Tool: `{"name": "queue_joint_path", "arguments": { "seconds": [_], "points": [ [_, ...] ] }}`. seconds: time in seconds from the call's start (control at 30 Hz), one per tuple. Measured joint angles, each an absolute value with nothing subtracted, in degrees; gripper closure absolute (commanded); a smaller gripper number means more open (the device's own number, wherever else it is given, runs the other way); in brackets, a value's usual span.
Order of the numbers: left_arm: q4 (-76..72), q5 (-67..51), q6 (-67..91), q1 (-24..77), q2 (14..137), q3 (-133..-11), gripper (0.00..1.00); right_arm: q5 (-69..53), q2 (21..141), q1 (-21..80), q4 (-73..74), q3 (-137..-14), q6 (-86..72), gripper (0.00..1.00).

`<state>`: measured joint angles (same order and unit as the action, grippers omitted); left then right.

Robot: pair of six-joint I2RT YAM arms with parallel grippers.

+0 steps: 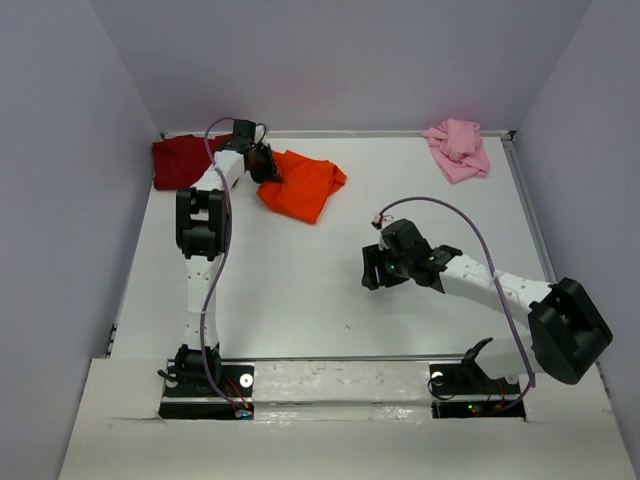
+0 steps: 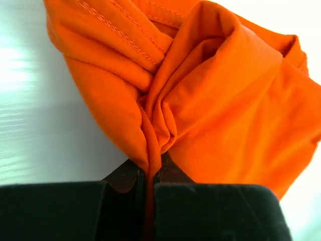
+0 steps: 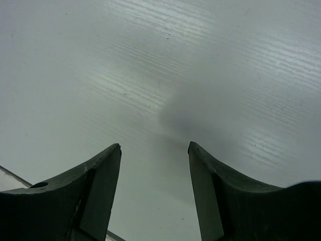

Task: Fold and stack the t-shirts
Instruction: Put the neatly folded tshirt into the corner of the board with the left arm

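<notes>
A: White table nearest. What is the right gripper doing?
B: It is hovering above it, jaws spread wide, gripping nothing.
A: Farther back?
B: The left gripper is pinching the orange shirt at far left. The dark red shirt is lying just behind, and the pink shirt is sitting crumpled in the far right corner.

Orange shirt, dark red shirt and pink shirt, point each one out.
orange shirt (image 1: 303,187), top view, middle of the cloth.
dark red shirt (image 1: 175,164), top view, its left half.
pink shirt (image 1: 458,148), top view, centre.
</notes>
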<state>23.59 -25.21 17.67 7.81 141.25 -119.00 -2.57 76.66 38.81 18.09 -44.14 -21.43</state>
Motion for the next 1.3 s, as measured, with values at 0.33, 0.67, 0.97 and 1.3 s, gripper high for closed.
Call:
{"name": "queue_joint_path", "arguments": {
  "seconds": [0.33,0.67,0.97,1.3],
  "points": [
    [32.60,-12.29,12.49,5.23,141.71,-127.96,1.00,-5.02,80.44,40.51,13.23,-42.35,-21.37,0.38],
    [34.46,-4.25,11.62,0.91,142.08,-141.16,1.00,-6.63,81.93,44.10,10.50,-42.24,-21.34,0.38],
    [34.11,-1.78,11.38,0.16,143.96,-143.17,1.00,-7.09,86.02,46.19,9.04,-42.17,-21.19,0.38],
    [33.06,-4.36,11.68,-0.03,143.94,-143.39,1.00,-7.27,87.46,46.74,6.98,-42.57,-20.84,0.38]
  ]
}}
